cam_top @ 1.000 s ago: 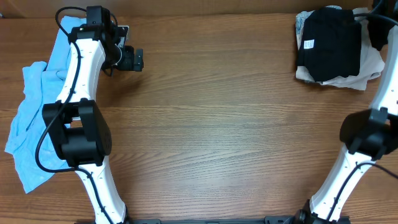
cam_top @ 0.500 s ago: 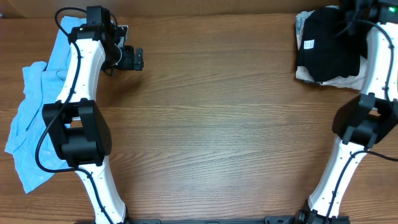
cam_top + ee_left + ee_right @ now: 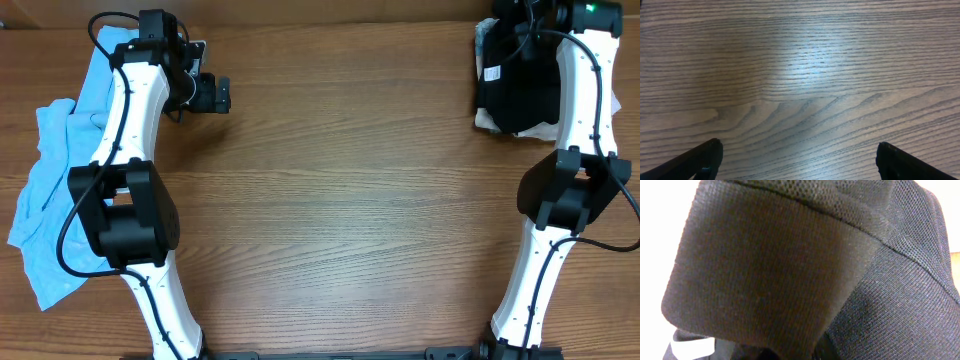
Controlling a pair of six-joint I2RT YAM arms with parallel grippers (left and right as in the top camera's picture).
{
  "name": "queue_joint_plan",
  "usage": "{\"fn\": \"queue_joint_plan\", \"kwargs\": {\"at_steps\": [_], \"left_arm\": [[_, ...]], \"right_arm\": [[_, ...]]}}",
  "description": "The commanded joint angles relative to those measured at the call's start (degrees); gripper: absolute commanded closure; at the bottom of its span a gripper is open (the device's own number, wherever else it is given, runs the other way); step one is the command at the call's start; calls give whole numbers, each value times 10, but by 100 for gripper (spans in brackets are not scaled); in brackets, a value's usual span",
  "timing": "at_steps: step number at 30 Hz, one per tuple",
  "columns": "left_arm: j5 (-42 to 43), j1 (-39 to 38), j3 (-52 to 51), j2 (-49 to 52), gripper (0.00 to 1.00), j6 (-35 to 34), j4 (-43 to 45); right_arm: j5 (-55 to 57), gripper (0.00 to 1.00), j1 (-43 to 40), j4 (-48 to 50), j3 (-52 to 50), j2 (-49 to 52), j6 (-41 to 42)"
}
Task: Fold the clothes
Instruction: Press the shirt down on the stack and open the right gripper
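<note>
Right arm point(image 3: 585, 100) has swung in over the black garment point(image 3: 515, 95), which lies on a pale cloth point(image 3: 488, 120) at the far right corner of the desk point(image 3: 360, 200). Its end effector point(image 3: 530, 18) is hard to pick out against the dark fabric that fills the wrist view, but it is nearly closed; I cannot tell whether it is moving. Left end effector point(image 3: 222, 95) has not moved and hangs spread over bare wood, near the crumpled blue garment point(image 3: 50, 190).

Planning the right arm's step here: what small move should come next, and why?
Probably open the right gripper to release the black fabric it holds: its wrist view is filled with that fabric, and overhead the arm reaches over that pile.
</note>
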Motion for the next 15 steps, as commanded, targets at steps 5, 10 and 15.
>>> {"fn": "queue_joint_plan", "kwargs": {"at_steps": [5, 10, 15], "left_arm": [[5, -1, -1, 4, 0, -3, 2], [5, -1, -1, 4, 0, -3, 3], [5, -1, -1, 4, 0, -3, 3]], "right_arm": [[-46, 0, 12, -4, 14, -16, 131], [-167, 0, 12, -36, 32, -54, 186], [-172, 0, 8, -14, 35, -93, 226]]}}
